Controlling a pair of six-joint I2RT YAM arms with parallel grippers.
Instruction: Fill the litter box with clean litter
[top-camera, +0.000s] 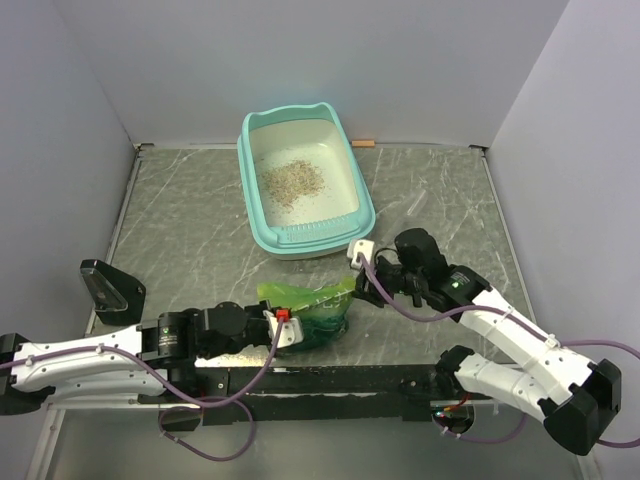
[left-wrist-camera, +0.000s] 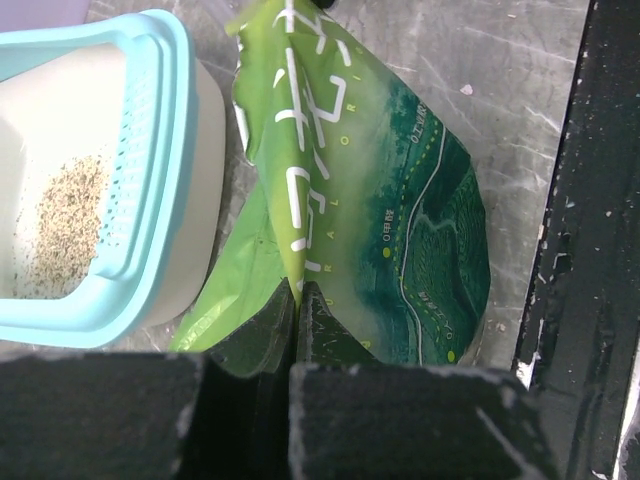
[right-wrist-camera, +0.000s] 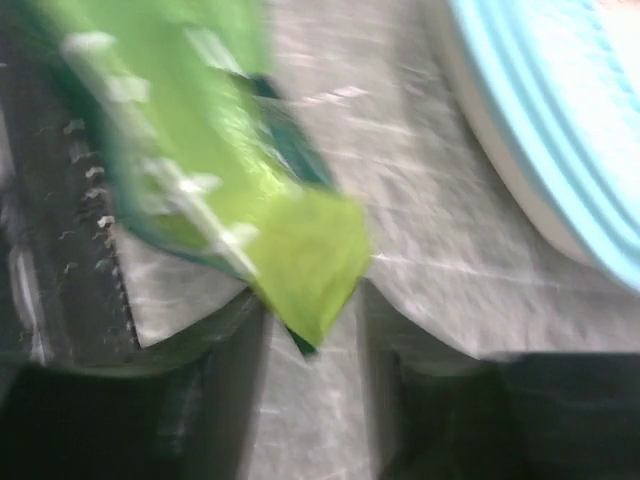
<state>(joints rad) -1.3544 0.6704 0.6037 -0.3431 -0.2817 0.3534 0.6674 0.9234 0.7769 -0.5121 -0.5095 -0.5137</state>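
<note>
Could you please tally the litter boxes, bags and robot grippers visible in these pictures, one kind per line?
turquoise litter box: 1
green bag: 1
grippers: 2 (left gripper, right gripper)
Total: 4

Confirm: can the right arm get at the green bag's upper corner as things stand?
Likely yes. The right pincer stands open with a corner of the green bag hanging between its fingers, nothing in between. The left pincer pinches another edge, out of the way.
</note>
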